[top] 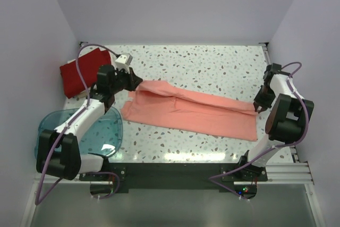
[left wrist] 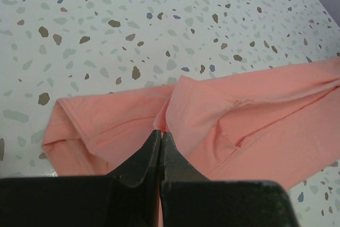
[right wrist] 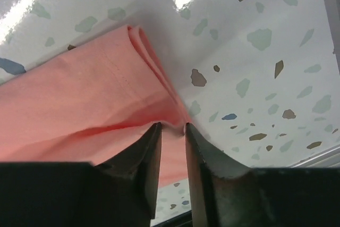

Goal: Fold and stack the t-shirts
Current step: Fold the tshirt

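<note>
My L gripper (left wrist: 161, 134) pinches one end of the salmon-pink t-shirt (left wrist: 255, 110), R gripper (right wrist: 172, 127) is letting go of the other; its long axis runs btwn them.

Overhead + wrist close-ups, pink shirt (top: 191, 112)

Plain lilac-grey walls (top: 175, 3) on three sides; glossy speckled tabletop (top: 212, 67); light probably overhead.

Speckled table (top: 212, 65), salmon-pink t-shirt (top: 202, 115) spread across it, deep red t-shirt (top: 71, 78) far left, blue tub (top: 118, 126) seemingly at near-left edge.
</note>
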`<state>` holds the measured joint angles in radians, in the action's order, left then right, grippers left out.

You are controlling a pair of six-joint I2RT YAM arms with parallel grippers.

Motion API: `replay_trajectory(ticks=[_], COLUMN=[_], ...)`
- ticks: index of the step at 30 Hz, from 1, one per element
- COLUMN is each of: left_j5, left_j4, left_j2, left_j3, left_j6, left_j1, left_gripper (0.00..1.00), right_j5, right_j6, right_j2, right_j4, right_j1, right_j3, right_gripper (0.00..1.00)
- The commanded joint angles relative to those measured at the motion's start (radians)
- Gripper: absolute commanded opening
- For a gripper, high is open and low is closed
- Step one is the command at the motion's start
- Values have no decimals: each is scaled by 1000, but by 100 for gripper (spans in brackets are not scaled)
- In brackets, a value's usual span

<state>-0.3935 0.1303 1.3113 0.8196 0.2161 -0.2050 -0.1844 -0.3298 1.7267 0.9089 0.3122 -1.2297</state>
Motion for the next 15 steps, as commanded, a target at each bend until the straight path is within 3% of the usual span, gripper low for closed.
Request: replay_trajectory(ticks=[1,2,4,11,15], left_j5=[-24,-31,-56,-93,-82], left_j4=[-27,-29,-44,-119,-188], left_j2=[-50,-66,-79,-122,-152], left_j3=[-30,-39,-63,-125,-140], left_j6=[-20,-15,-12,-9,-17], left_j1=[3,1,1,-1,1], left_gripper=[0,0,0,0,0], right_j5=[-40,-41,-40,17,56], right_j6=[-17,-23,-29,-38,-63], right_j2=[-53,-64,-113,-242,-231], right_j4=[28,34,30,-31,-68], right_j1=[-4,-5,-15,-67,-155], right_j3=[-1,-1,4,10,15], right_gripper=[32,51,62,64,64])
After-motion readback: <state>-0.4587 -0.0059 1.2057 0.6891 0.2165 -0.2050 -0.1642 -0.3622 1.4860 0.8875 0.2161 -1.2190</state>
